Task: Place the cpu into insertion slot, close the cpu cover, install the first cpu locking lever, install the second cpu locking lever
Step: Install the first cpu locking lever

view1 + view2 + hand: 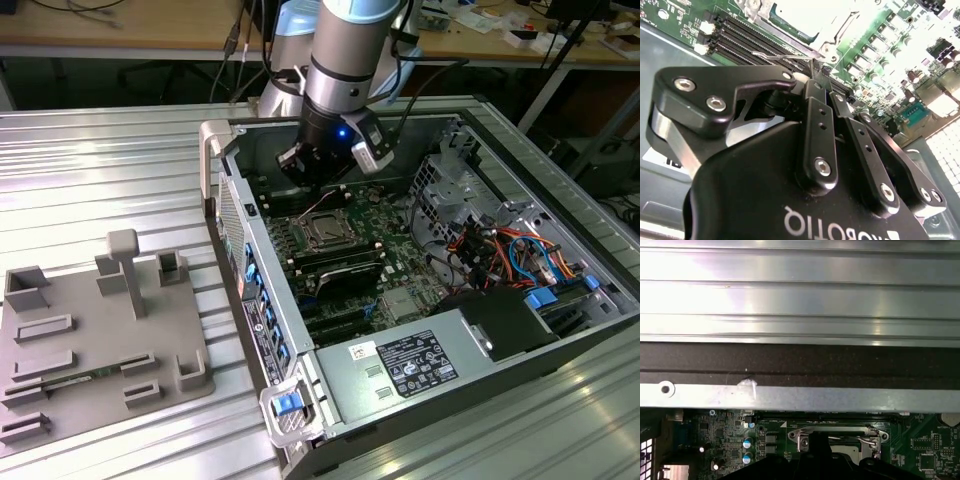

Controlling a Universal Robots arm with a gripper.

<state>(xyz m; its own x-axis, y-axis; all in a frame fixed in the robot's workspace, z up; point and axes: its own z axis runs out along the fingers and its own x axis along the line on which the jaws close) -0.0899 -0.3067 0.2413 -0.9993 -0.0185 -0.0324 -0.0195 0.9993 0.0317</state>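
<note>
Black robot gripper (322, 185) hung above board, upper centre of exterior view | fingers (812, 95) together, nothing visibly held | silver-rimmed square insertion slot (327, 231) directly below, frame centre, silvery metal cpu cover (840, 436) lying flat over it.

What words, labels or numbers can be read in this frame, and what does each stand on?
White lettering on the black gripper body: upside down, cut off at the edge, not readable whole.
White label on the grey metal box: too small to read.
White print on the green circuit board: too small to read.
</note>
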